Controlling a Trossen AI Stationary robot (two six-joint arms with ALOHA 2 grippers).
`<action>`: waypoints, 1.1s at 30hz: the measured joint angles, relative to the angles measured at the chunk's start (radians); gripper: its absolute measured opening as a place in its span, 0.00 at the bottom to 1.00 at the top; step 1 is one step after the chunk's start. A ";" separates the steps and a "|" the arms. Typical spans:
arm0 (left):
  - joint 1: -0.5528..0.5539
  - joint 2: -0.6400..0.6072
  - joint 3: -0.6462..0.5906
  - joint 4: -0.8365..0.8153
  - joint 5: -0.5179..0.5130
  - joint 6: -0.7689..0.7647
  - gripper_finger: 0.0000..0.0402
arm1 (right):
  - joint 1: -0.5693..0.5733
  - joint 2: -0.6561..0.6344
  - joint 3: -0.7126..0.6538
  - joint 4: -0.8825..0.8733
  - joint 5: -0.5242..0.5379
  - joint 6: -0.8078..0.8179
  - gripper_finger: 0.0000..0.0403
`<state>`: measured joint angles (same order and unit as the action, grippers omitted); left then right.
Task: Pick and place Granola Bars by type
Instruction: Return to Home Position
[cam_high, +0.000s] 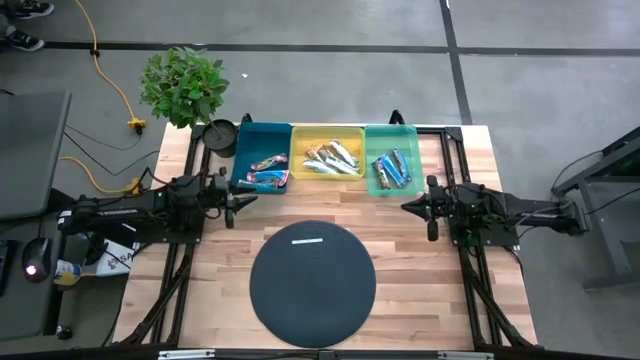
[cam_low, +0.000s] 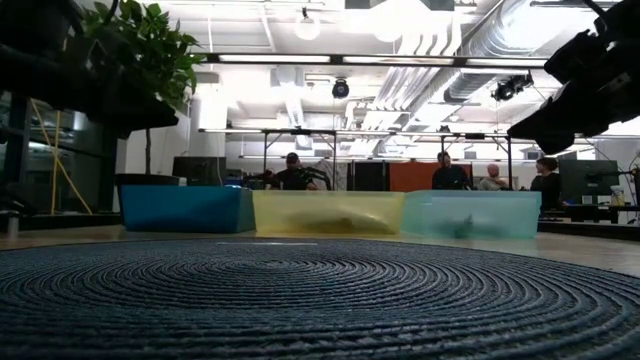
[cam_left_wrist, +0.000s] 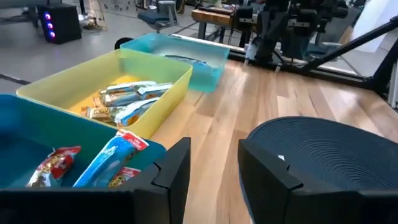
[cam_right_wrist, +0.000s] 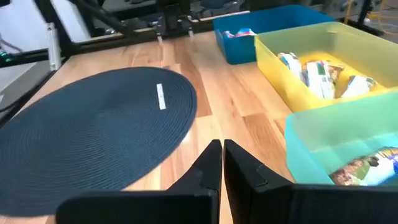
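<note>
Three bins stand side by side at the table's far edge. The blue bin (cam_high: 244, 150) holds pink-red granola bars (cam_left_wrist: 93, 163). In the yellow bin (cam_high: 327, 132) lie silver-white bars (cam_left_wrist: 127, 99), and in the teal bin (cam_high: 391, 133) blue bars (cam_high: 392, 168). My left gripper (cam_left_wrist: 214, 180) hangs open and empty in front of the blue bin's near corner, at the table's left. My right gripper (cam_right_wrist: 222, 165) is shut and empty in front of the teal bin, at the table's right. Both point toward the table's middle.
A round dark woven mat (cam_high: 312, 283) lies on the near half of the table, with a thin white strip (cam_high: 307, 241) on its far part. A potted plant (cam_high: 185, 85) stands beyond the far left corner. People sit in the room behind the bins (cam_low: 292, 172).
</note>
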<state>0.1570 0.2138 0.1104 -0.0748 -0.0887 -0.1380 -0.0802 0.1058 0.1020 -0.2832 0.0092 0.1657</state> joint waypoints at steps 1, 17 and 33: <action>0.000 0.000 0.000 0.003 0.000 0.004 0.33 | -0.002 0.001 0.000 0.001 -0.013 -0.011 0.00; 0.000 0.000 0.000 0.004 0.073 0.088 0.33 | -0.005 0.000 0.000 0.001 0.095 0.012 0.00; 0.000 0.000 0.000 -0.003 0.071 0.081 0.33 | -0.005 0.000 0.000 0.002 0.092 0.011 0.00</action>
<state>0.1566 0.2137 0.1104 -0.0780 -0.0174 -0.0566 -0.0849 0.1055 0.1017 -0.2810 0.1017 0.1772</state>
